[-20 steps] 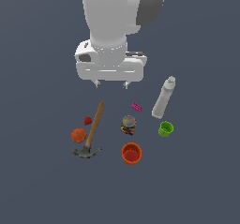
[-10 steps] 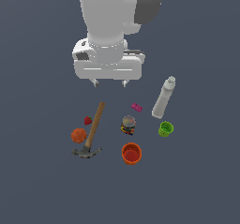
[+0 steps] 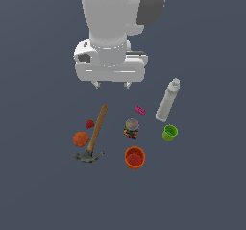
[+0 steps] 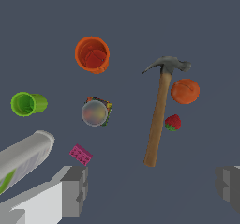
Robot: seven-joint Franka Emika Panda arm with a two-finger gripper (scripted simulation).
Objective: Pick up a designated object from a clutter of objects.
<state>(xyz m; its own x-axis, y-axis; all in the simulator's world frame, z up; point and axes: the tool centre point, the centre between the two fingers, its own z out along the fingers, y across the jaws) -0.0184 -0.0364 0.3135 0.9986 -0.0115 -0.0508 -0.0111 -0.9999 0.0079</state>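
The designated object is a tiny magenta-pink studded brick, lying flat between the white bottle and the small jar. My gripper hangs open above the clutter, a little toward the exterior view's left of the brick, with nothing between its fingers. In the wrist view one finger shows close beside the brick.
A wooden-handled hammer lies beside an orange ball and a red strawberry. An orange cup and a green cup sit beyond the jar.
The arm has drifted slightly to the exterior view's left and a touch higher. The gripper stays open and the objects have not moved.
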